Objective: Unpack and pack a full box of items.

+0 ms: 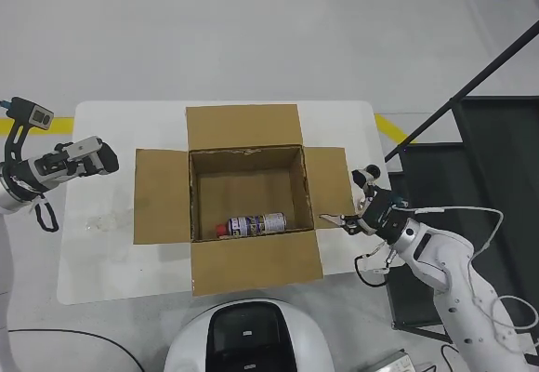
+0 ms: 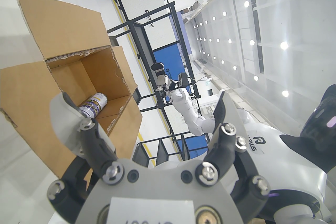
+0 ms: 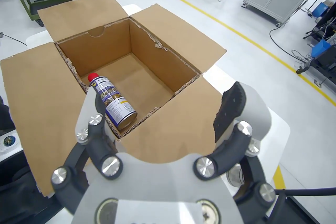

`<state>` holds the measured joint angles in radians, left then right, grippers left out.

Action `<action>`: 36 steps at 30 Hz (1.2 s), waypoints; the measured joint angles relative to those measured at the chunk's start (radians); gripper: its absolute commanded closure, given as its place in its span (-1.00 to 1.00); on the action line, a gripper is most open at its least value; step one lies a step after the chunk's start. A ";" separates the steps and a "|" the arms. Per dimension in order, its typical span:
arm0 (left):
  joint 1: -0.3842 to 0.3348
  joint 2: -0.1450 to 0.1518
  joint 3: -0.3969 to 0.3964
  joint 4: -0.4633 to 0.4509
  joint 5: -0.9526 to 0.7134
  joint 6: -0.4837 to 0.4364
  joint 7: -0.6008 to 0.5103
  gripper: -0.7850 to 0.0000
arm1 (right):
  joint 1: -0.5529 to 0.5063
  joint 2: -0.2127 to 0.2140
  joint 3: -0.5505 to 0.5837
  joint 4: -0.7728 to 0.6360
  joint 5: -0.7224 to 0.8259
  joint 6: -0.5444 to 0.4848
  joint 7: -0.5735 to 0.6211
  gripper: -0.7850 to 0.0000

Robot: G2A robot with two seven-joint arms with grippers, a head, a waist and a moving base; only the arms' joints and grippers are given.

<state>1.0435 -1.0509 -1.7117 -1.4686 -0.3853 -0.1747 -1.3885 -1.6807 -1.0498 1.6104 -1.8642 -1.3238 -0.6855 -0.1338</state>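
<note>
- Cardboard box (image 1: 247,200): corrugated brown, rectangular, centred on the white bench (image 1: 111,242), which has a smooth top and rounded corners. All four flaps are folded outward and lie flat. The fold lines are ragged, with torn paper fibres, and one flap edge has a half-round notch.
- Spray can (image 3: 113,101): a cylinder with a metal bottom rim, a red cap and a blue, white and yellow printed label. It lies on its side on the box floor, against the wall nearest the robot, cap toward the left arm's side.
- Right gripper (image 3: 162,104): released and holding nothing. It sits over the box's right flap, tips pointing toward the opening. The pale fingers carry black pads, and one pad (image 3: 231,107) has a rough, chipped edge.
- Left gripper (image 1: 110,158): released and holding nothing, near the bench's left edge, well apart from the box.
</note>
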 measured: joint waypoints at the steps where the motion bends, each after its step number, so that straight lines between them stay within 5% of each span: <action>1: 0.000 0.000 0.000 0.000 0.000 0.000 0.000 -1.00 | 0.000 0.000 0.000 0.000 0.000 0.000 0.000 -1.00; 9: 0.000 0.000 0.000 0.000 0.000 0.000 0.000 -1.00 | 0.014 -0.001 0.008 0.033 0.021 0.034 0.024 -1.00; 19: 0.000 0.000 0.000 0.000 0.000 0.000 0.000 -1.00 | 0.067 0.014 0.157 0.330 0.141 0.038 0.132 -1.00; 28: 0.000 0.000 0.000 0.000 0.000 0.000 0.000 -1.00 | 0.158 0.020 0.080 0.550 0.044 -0.050 0.164 -1.00; 36: 0.000 0.000 0.000 0.000 0.000 0.000 0.000 -1.00 | 0.168 0.020 0.075 0.561 0.041 -0.049 0.161 -1.00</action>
<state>1.0435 -1.0509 -1.7117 -1.4686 -0.3853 -0.1747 -1.3885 -1.5124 -1.0296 1.6858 -1.3027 -1.2824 -0.7346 0.0276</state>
